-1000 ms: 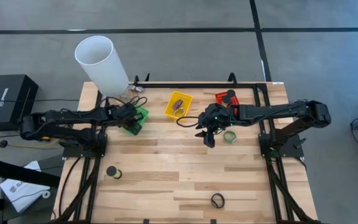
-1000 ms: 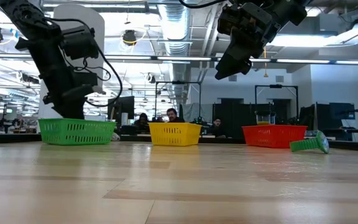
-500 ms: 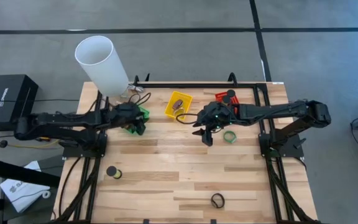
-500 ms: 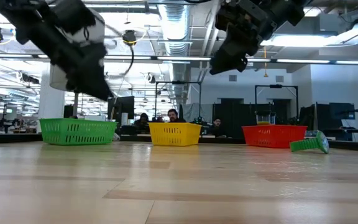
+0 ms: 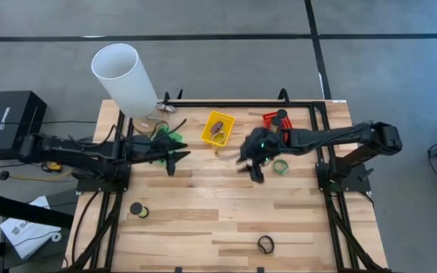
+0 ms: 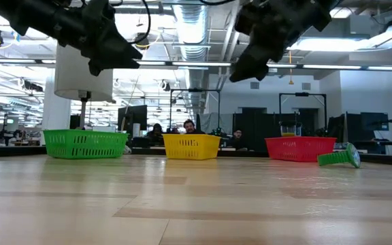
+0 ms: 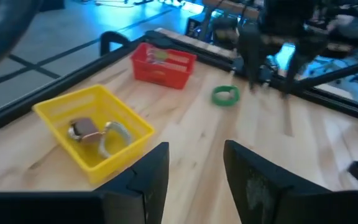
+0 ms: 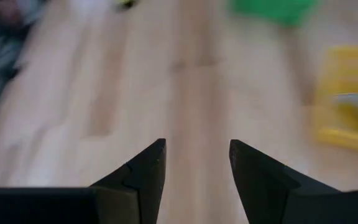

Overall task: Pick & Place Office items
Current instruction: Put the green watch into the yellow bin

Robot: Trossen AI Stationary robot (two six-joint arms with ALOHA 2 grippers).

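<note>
Nearest the front edge of the worktop [image 5: 203, 220] lies a black ring [image 5: 265, 244], flat on the wood and well apart from everything else. Farther in, on the left side, a black spool [image 5: 136, 209] stands alone.

Past the middle, both arms hang above the boards. The left gripper [image 5: 179, 156] points toward the centre, its fingers [image 7: 143, 177] spread with nothing between them. The right gripper [image 5: 250, 168] hovers just left of a green ring [image 5: 280, 166] that rests on the wood; its fingers [image 8: 143, 171] are also parted and empty.

Toward the back stand three baskets in a row. The green basket [image 6: 85, 143] is on the left, partly hidden under the left arm in the high view. The yellow basket [image 5: 218, 127] in the middle holds a small dark clip [image 7: 82, 130] and a pale curved piece. The red basket [image 7: 162, 64] sits on the right with a dark round thing inside it. A big white cylinder [image 5: 124, 79] rises at the back left corner.
</note>
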